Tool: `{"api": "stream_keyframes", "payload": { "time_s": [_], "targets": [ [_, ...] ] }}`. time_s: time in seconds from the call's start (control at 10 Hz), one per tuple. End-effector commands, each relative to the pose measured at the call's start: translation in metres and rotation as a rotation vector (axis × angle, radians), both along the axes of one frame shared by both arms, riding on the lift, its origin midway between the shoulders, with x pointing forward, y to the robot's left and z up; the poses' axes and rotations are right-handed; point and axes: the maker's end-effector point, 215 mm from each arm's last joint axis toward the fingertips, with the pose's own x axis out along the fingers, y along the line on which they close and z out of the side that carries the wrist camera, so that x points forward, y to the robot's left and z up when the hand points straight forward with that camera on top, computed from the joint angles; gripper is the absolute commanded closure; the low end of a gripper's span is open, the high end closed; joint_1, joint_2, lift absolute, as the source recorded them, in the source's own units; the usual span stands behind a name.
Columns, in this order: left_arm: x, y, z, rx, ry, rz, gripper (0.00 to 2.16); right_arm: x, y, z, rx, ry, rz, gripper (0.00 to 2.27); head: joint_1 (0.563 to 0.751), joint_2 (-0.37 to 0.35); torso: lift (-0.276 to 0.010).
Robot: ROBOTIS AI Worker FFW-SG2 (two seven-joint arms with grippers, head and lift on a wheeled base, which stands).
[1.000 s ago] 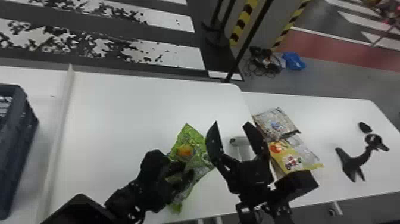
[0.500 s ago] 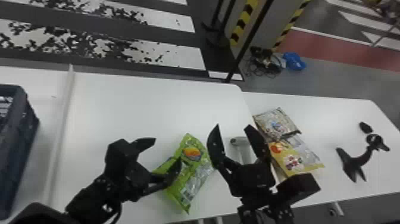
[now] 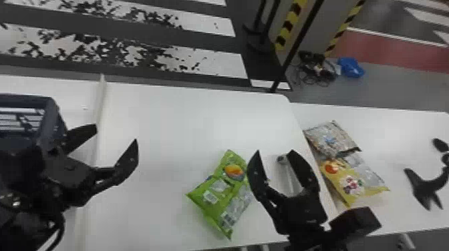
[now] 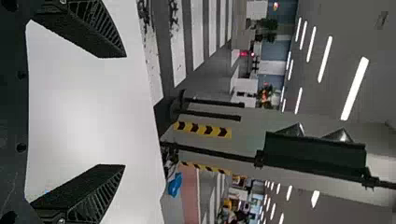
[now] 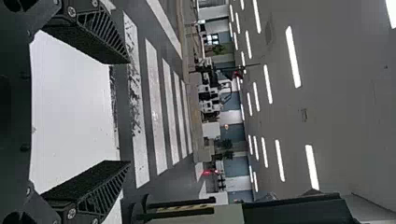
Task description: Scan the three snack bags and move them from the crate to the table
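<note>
Item, green snack bag: lies flat on the white table, near its front edge, toward the right. Glossy printed film, creased, crimped ends, silvery patch along one flank. Probably light, soft and somewhat slippery; contents likely crushable. Best hold: across the plump middle, gently, clear of the flat seams.

Item, silver snack bag, and yellow snack bag: at the left edge of the adjoining white table, the yellow nearer the front edge. Crinkled, reflective film; likely similar in handling.

Item, left gripper: flat black fingers, ribbed sides, spread wide, empty, beside the crate. Crate: dark blue, rigid, slotted walls, by the table's left end.

Item, right gripper: well open, nothing held, above the table's right edge. Beneath, a pale rod-like tool, possibly the scanner; smooth shaft, grey head.
</note>
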Motion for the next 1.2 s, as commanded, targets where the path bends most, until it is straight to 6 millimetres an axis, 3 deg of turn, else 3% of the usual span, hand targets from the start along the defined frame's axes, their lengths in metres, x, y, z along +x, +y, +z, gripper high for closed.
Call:
{"api": "stream_keyframes", "payload": {
  "time_s": [0.0,0.1,0.2,0.3,0.4,0.6,0.8,1.1],
  "targets": [
    [0.001,0.061,0.023,-0.01,-0.024,0.101,0.03,-0.007,0.016,-0.015,0.015,0.037,0.03,0.28,0.695,-0.173,-0.062],
    [-0.001,0.088,0.026,-0.024,-0.002,0.148,0.03,-0.014,0.04,-0.038,0.029,0.107,0.101,0.81,0.695,-0.096,-0.062],
    [-0.005,0.101,0.023,-0.024,0.018,0.175,0.03,-0.021,0.058,-0.067,0.048,0.208,0.144,1.86,0.695,-0.05,-0.062],
    [-0.007,0.104,0.02,-0.029,0.026,0.188,0.03,-0.031,0.079,-0.087,0.053,0.276,0.205,2.23,0.695,0.036,-0.062],
    [-0.008,0.103,0.016,-0.034,0.035,0.193,0.03,-0.045,0.098,-0.11,0.08,0.362,0.266,2.24,0.695,0.093,-0.062],
    [-0.009,0.097,0.008,-0.033,0.048,0.191,0.03,-0.07,0.114,-0.149,0.124,0.494,0.313,2.24,0.695,0.161,-0.062],
    [-0.008,0.097,0.005,-0.034,0.051,0.192,0.03,-0.082,0.113,-0.178,0.122,0.562,0.314,2.24,0.695,0.177,-0.062],
    [-0.006,0.095,0.002,-0.036,0.055,0.188,0.03,-0.082,0.096,-0.213,0.109,0.618,0.28,2.24,0.695,0.174,-0.062]
  ]
}}
